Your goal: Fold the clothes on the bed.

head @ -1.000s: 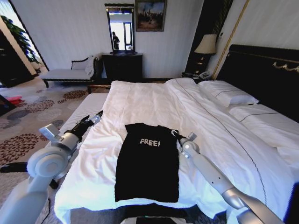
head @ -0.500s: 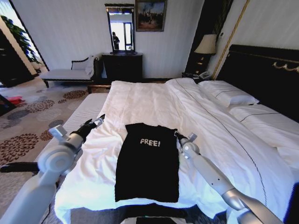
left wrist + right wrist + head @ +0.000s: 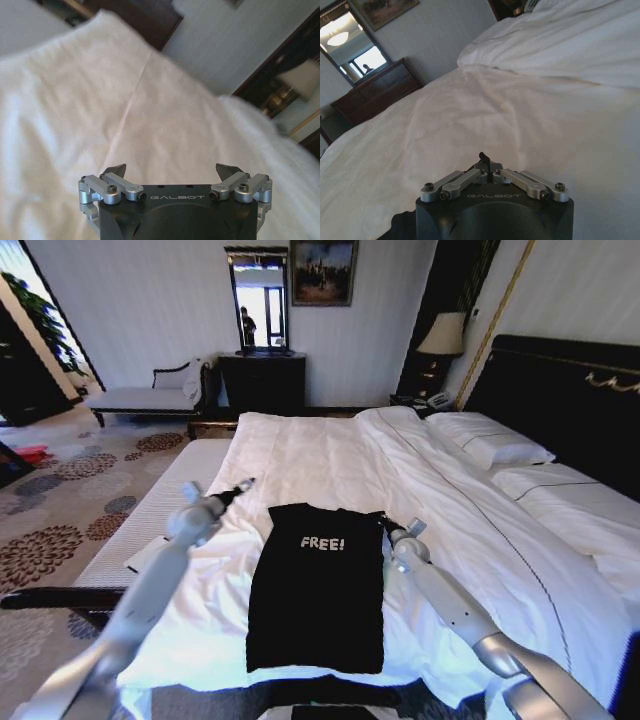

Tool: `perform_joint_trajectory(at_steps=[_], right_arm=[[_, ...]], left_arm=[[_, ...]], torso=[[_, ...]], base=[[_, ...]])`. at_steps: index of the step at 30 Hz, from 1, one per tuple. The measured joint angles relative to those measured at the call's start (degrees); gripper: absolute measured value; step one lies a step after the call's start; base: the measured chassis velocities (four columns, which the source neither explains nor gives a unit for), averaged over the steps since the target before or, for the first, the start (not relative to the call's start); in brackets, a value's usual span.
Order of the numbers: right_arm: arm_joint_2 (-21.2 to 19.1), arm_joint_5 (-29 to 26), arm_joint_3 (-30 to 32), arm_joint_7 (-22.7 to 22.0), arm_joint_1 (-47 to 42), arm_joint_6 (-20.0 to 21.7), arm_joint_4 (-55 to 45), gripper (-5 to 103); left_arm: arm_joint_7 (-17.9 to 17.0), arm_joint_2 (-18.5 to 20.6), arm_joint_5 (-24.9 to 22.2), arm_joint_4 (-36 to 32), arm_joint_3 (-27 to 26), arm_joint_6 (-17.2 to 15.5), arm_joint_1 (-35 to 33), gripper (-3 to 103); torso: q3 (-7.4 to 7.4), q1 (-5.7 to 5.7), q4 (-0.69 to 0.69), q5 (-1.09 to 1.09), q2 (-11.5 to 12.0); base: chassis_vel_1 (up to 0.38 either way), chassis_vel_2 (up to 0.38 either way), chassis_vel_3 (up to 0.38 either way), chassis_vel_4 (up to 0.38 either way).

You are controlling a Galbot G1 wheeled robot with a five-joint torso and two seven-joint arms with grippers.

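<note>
lying flat near the foot of the bed (image 3: pixel 330 455): black t-shirt (image 3: pixel 317 590) | left end effector (image 3: pixel 243 483) spread wide, over the duvet beside the shirt's left shoulder | right end effector (image 3: pixel 385 523) pinched together at the shirt's right shoulder

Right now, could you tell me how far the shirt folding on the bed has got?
The black T-shirt lies on the white bed as a narrow rectangle, no sleeves sticking out, "FREE!" facing up, so the side folds look done. The right claw is shut at the shirt's top right corner. The left claw is open above the duvet, apart from the top left corner. The crosswise fold is left.
</note>
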State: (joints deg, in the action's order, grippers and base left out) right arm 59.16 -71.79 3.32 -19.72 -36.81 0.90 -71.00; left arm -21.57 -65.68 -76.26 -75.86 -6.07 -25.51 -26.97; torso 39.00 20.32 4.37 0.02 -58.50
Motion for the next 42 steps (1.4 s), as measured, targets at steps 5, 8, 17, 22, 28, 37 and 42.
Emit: perform_joint_trajectory(at_steps=[5, 8, 17, 22, 28, 37, 42], right_arm=[[0.3, 0.0, -1.4, 0.2, 1.6, -0.1, 1.3, 0], [-0.1, 0.1, -1.6, 0.7, 1.4, -0.1, 1.4, 0], [0.0, 1.2, -1.3, 1.0, 0.4, -0.3, 1.3, 0], [0.5, 1.6, -1.7, 0.9, 0.6, -0.4, 1.2, 0], [0.9, 1.7, -2.5, 0.7, 1.2, -0.6, 1.2, 0], [0.9, 1.9, -2.6, 0.7, 1.2, -0.8, 1.3, 0], [0.9, 2.1, -2.5, 0.7, 1.2, -0.9, 1.3, 0]], left_arm=[[1.3, -3.9, 2.4, 7.0, 0.1, -3.2, 0.4, 100], [3.2, -7.0, 5.9, 11.5, -0.1, -3.5, 0.5, 100], [5.9, -10.6, 9.7, 15.6, -1.6, -2.4, 0.7, 103], [8.2, -11.2, 11.9, 17.4, -2.5, 0.1, 1.1, 93], [9.2, -12.0, 13.1, 19.7, -4.1, 1.7, 1.4, 71], [9.9, -12.9, 14.6, 20.5, -4.7, 2.1, 1.0, 43], [10.9, -13.1, 16.8, 21.9, -5.0, 3.4, 1.0, 22]], torso=[[-0.01, -0.01, -0.09, -0.01, 0.0], [-0.01, -0.01, -0.09, -0.04, 0.0], [-0.02, -0.02, -0.05, -0.02, 0.0], [-0.02, -0.02, -0.06, -0.02, 0.0], [-0.02, -0.02, -0.05, -0.02, 0.0], [-0.02, -0.02, -0.03, -0.02, 0.0], [-0.02, -0.02, -0.06, -0.03, 0.0]], base=[[0.0, 0.0, 0.0, 0.0], [0.0, 0.0, 0.0, 0.0], [0.0, 0.0, 0.0, 0.0], [0.0, 0.0, 0.0, 0.0], [0.0, 0.0, 0.0, 0.0], [0.0, 0.0, 0.0, 0.0], [0.0, 0.0, 0.0, 0.0]])
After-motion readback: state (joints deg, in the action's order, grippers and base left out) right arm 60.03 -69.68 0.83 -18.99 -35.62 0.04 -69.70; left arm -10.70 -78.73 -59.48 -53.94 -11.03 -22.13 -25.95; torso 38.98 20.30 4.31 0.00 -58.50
